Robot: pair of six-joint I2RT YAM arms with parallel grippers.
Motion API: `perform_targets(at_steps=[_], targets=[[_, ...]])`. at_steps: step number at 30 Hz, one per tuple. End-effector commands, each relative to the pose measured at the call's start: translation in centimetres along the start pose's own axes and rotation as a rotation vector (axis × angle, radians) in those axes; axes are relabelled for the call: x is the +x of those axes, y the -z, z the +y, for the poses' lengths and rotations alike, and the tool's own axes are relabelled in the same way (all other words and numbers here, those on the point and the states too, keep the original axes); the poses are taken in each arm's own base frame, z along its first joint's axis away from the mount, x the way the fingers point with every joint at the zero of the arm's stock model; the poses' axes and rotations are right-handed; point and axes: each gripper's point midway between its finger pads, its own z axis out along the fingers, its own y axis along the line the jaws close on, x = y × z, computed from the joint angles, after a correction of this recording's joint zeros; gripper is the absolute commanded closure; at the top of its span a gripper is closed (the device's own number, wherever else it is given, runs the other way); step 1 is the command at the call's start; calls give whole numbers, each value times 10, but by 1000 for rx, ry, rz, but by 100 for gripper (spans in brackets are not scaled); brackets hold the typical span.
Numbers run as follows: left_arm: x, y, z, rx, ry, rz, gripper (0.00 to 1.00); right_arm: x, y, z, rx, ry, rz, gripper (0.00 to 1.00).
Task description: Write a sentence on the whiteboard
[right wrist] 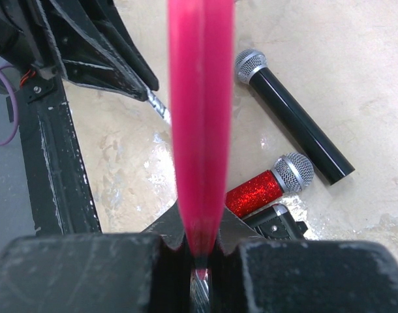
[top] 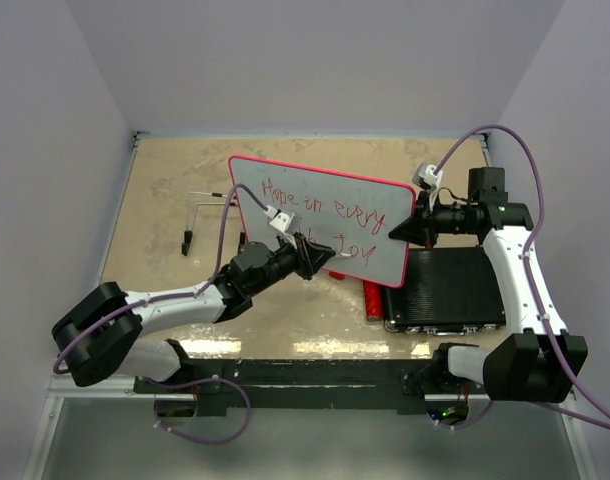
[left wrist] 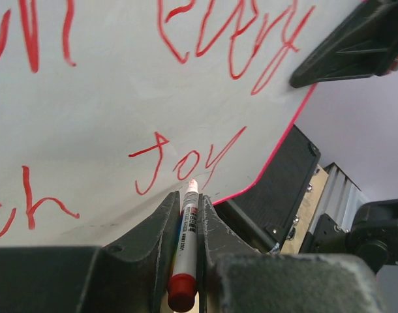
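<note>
Red lettering, the sentence [top: 330,207], runs in two lines across the whiteboard [top: 315,186], which stands tilted above the tan table [top: 165,200] in the top view. The right gripper [top: 397,230] is clamped on its right edge. The left gripper [top: 325,257] reaches its lower part, near a black ribbed case [top: 450,290].

Left wrist view: the fingers are closed on a red-ended marker [left wrist: 184,241], its tip at the board under "joy".

Right wrist view: the jaws pinch the red frame. Below lie a black microphone [right wrist: 293,117] and a red glitter microphone [right wrist: 261,192].
</note>
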Motion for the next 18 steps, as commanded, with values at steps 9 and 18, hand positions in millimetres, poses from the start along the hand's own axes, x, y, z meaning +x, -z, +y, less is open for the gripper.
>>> perform_targets(at_steps=[9,18], targets=[[5,14,-20,171,-52,47,100,-17,2,14,-36,55,-56,100],[7,-12,-28,224,-15,25,100,-17,2,13,-33,51,-54,100]])
